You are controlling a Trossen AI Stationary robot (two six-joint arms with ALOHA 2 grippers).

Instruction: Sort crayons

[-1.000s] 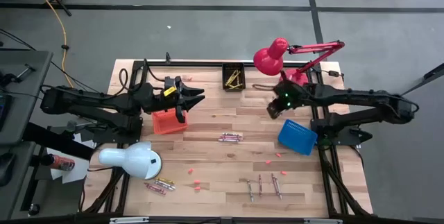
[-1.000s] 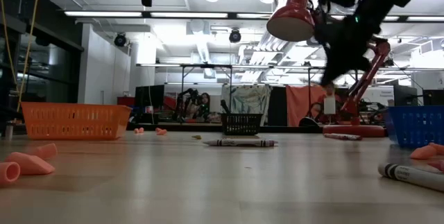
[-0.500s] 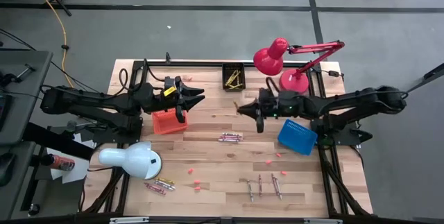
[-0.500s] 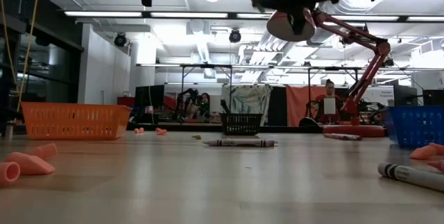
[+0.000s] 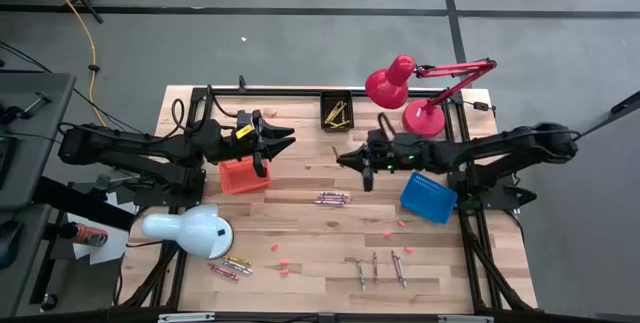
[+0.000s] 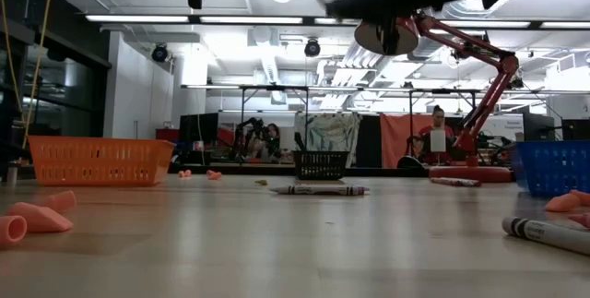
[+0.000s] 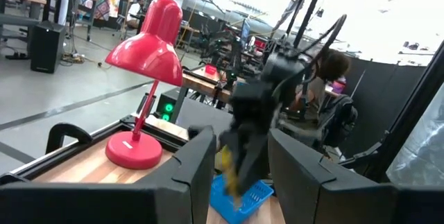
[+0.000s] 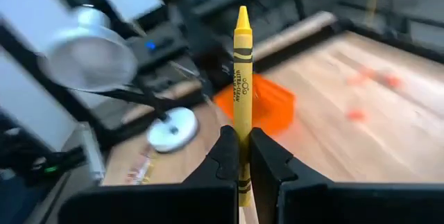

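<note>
Right wrist view: right hand (image 8: 239, 156) clamped on a yellow crayon (image 8: 241, 78), gripped near its blunt end, tip pointing out past the fingers. High view puts this hand (image 5: 347, 158) mid-surface, just toward 6 o'clock of the small black bin (image 5: 336, 110) at the 12 o'clock edge. That bin already holds yellow sticks, so it reads as the likely drop spot.

To do it well: carry the crayon fully over the bin's opening before letting go. Lower the tip inside the walls; a long stick released high may bounce out or bridge the rim. Keep the hand closed until then.

Left hand (image 5: 282, 141) hovers above the orange basket (image 5: 240, 175) at 9 o'clock, fingers apart, nothing visible between them.

Still loose: a bunch of crayons (image 5: 332, 198) at centre, several (image 5: 378, 268) toward 6 o'clock, more (image 5: 231, 268) beside the white lamp (image 5: 187, 230). Blue basket (image 5: 428, 196) sits under the right arm.
</note>
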